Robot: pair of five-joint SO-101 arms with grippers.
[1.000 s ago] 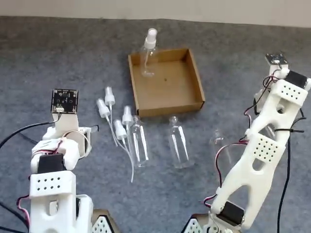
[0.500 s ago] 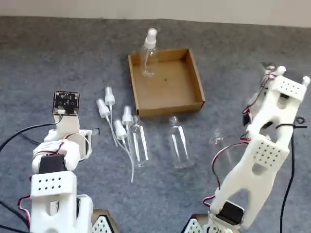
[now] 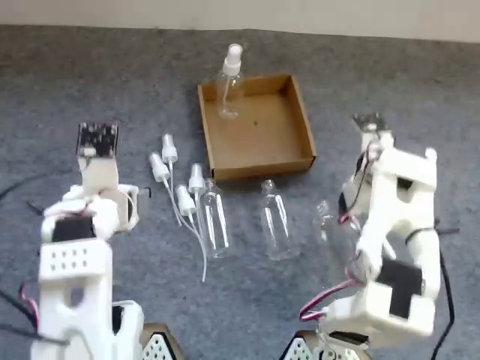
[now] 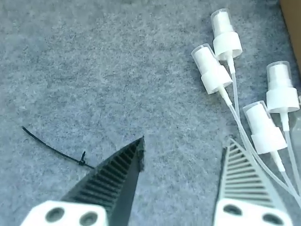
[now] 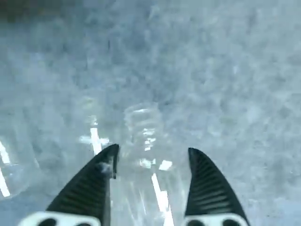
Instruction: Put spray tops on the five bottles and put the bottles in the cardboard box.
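A capped bottle (image 3: 229, 82) stands in the back left corner of the cardboard box (image 3: 296, 105). Three clear open bottles lie on the carpet in front of the box: one (image 3: 212, 221) beside the spray tops, one (image 3: 276, 221) in the middle, one (image 3: 328, 229) under the right arm (image 3: 390, 195). In the right wrist view my right gripper (image 5: 153, 150) has closed, its fingers on either side of that bottle's neck (image 5: 141, 123). Several loose spray tops (image 4: 210, 73) lie together just ahead of my open, empty left gripper (image 4: 186, 141); from above they (image 3: 161, 169) sit left of the box.
A black zip tie (image 4: 56, 150) lies on the grey carpet near the left gripper. The left arm (image 3: 82, 217) stands at the front left. A pale wall edge runs along the back of the carpet.
The right arm has swung left and come down over the rightmost bottle. The left arm has shifted slightly forward toward the spray tops.
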